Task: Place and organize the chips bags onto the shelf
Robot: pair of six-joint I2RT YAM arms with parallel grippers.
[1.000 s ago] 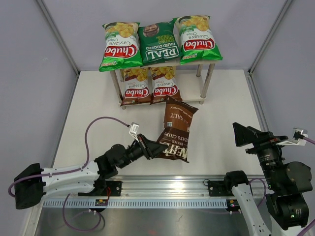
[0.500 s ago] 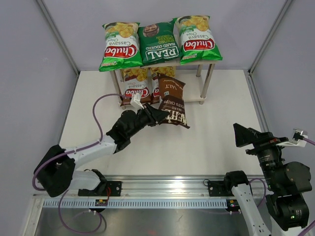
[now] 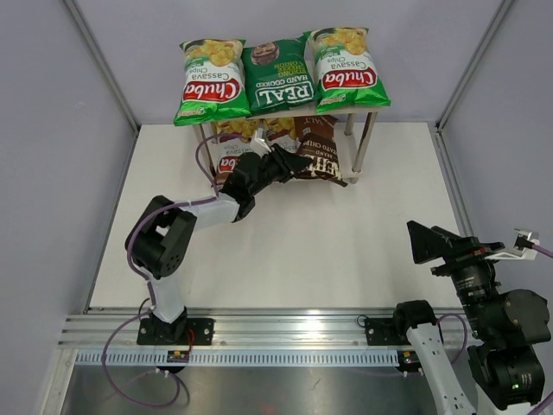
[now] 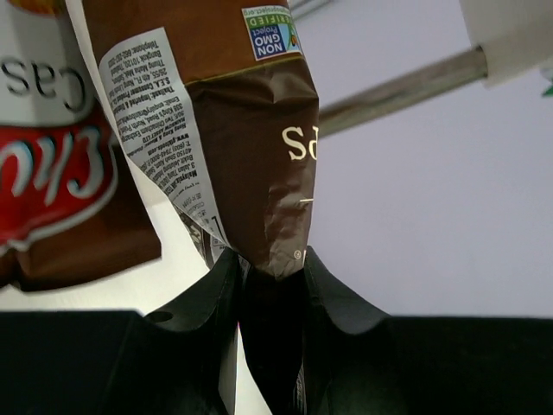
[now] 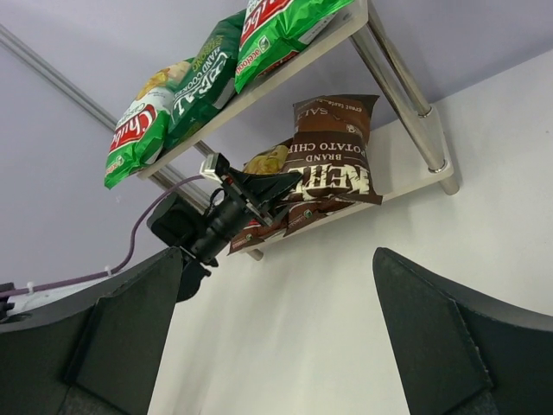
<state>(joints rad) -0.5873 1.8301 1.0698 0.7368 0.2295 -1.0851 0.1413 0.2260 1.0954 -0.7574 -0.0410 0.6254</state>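
Advanced since earlier: left gripper (image 3: 289, 162), clamping Kettle bag (image 3: 321, 161) by its edge, is delivering it over shelf (image 3: 364, 143) lower tier, 12 o'clock. Placing is proceeding; lowering and release likely next. Right gripper (image 3: 425, 239), 4 o'clock, is idling agape.

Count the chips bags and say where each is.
6. Upper tier: left light-green Chuba bag, dark-green REAL bag, right light-green Chuba bag. Lower tier: left brown Chuba bag, middle brown Chuba bag partly hidden, dark-brown Kettle bag at the right, pinched by the left gripper.
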